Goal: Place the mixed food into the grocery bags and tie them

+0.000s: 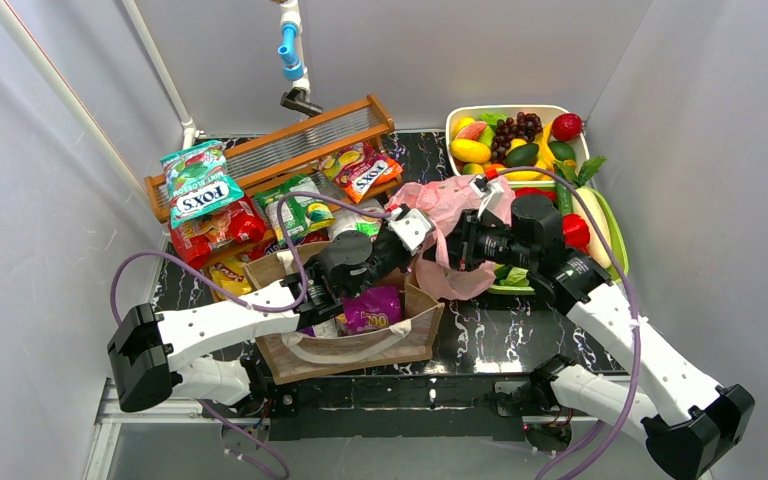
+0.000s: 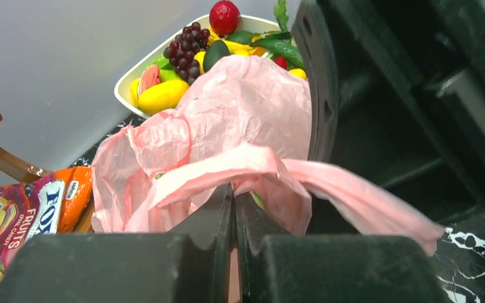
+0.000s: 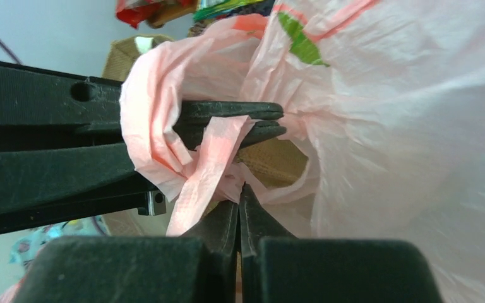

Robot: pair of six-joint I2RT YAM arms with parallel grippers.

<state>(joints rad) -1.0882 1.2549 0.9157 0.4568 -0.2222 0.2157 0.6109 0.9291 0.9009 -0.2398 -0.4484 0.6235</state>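
Pink bag (crumpled) is pinched by left end effector and right end effector.

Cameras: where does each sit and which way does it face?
Top external: above, behind the bases, looking down; left arm and right arm show, meeting at the pink bag.
Left wrist: looks along the left gripper, shut on the bag, toward the fruit tray; right arm at right.
Right wrist: looks along the right gripper, shut on the bag, toward the brown tote; left gripper crosses in.
Shared: all show the bag; top and left wrist share the tray.
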